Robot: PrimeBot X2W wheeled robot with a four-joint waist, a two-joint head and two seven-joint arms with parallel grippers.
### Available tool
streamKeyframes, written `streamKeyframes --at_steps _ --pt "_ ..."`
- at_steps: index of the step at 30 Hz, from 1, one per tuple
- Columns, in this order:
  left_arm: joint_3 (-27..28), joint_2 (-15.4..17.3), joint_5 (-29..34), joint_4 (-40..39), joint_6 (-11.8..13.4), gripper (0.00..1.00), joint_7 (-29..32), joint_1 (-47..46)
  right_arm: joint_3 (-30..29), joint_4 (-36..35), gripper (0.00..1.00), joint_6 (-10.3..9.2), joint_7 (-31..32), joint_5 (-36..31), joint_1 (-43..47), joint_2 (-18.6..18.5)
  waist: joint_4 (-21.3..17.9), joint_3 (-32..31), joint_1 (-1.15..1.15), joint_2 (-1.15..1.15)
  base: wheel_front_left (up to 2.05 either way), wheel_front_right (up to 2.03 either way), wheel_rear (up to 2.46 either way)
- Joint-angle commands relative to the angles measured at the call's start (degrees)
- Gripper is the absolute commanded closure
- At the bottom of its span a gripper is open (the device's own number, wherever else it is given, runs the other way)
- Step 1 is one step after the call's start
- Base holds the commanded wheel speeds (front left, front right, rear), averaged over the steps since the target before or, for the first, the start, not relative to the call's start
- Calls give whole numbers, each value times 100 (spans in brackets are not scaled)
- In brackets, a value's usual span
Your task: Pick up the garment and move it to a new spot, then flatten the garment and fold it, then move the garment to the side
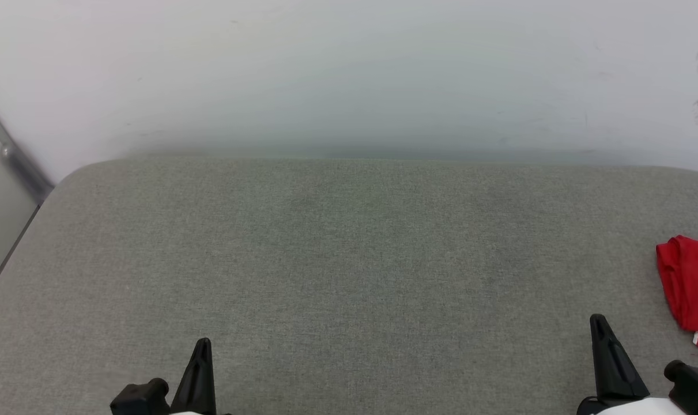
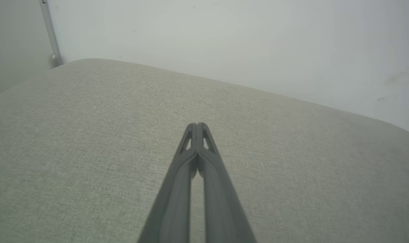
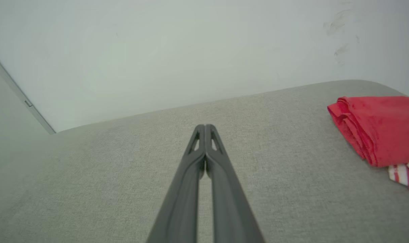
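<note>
The garment [image 1: 691, 282] [image 3: 380, 125] is lying bunched in folds at the right edge of the grey fabric surface [image 1: 349, 259], with striped red-and-white trim showing at its near end. The left end effector [image 1: 203, 346] [image 2: 197, 125] is hovering at the near left, fingers pressed together, gripping nothing. The right end effector [image 1: 597, 320] [image 3: 205, 127] is sitting at the near right, likewise closed and empty, near the garment but apart from it.

The garment [image 1: 691, 279] lies on the pad [image 1: 349, 259] at its right edge, with the wall [image 1: 349, 75] behind. The left gripper [image 1: 203, 344] is at the near left. The right gripper [image 1: 597, 319] is at the near right, left of the garment.
</note>
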Motion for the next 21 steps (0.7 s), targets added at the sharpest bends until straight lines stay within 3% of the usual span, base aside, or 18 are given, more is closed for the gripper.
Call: streamKeyframes --at_steps 1,21 --pt "40 28 -266 -61 -37 100 36 -178 -23 -55 100 0 46 262 -186 2 -4 3 0 0 0 0 0" --pt "208 80 -2310 166 -264 100 476 -534 -77 169 100 0 528 2207 -505 8 -67 51 0 0 0 0 0"
